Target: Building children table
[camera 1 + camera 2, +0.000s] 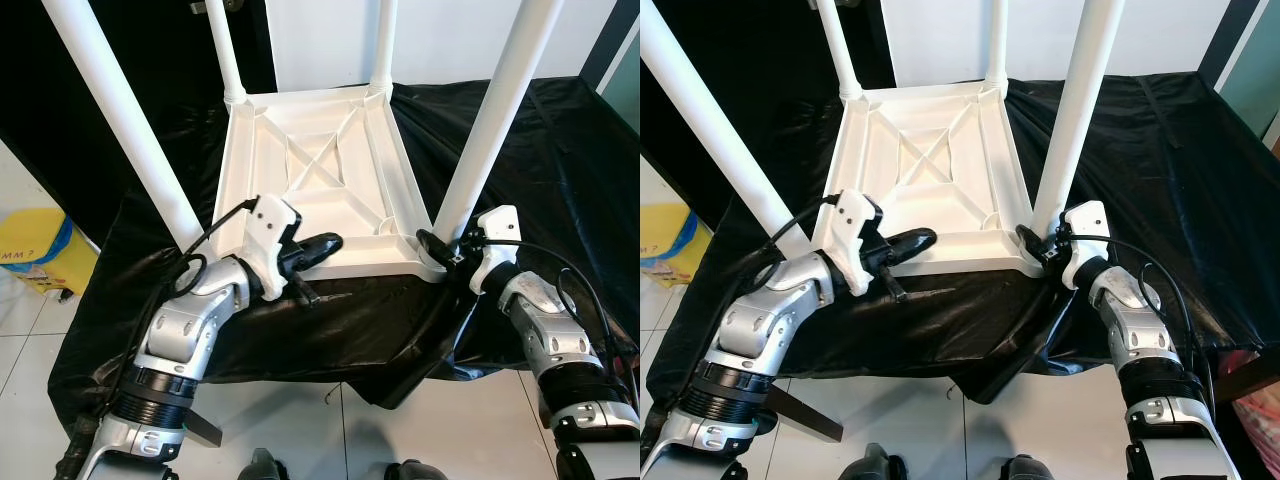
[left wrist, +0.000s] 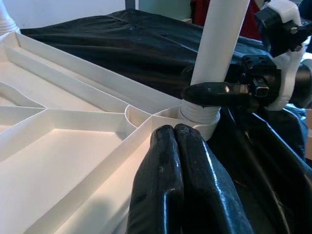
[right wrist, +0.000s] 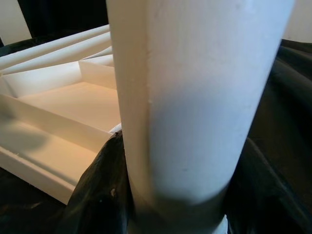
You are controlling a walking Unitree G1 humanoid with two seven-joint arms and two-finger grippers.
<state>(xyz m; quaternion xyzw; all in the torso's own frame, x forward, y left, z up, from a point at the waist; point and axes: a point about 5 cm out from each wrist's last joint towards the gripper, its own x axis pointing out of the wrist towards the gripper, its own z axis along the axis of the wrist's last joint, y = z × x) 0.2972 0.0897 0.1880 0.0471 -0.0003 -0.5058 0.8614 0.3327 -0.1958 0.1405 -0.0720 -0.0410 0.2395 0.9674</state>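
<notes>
A white children's table (image 1: 320, 170) lies upside down on a black-draped surface, its four legs pointing up. My right gripper (image 1: 437, 245) is shut on the near right leg (image 1: 490, 120) just above its socket. In the right wrist view, the black fingers (image 3: 97, 195) sit on either side of that leg (image 3: 195, 97). My left gripper (image 1: 330, 243) is shut with nothing in it and is moving above the table's near rim. In the left wrist view its closed fingertips (image 2: 173, 134) point along the rim toward the held leg (image 2: 222, 39).
The other legs stand at near left (image 1: 130, 120), far left (image 1: 225, 50) and far right (image 1: 383, 45). The black cloth (image 1: 560, 150) hangs over the front edge. A yellow bin (image 1: 35, 245) sits on the white tiled floor at left.
</notes>
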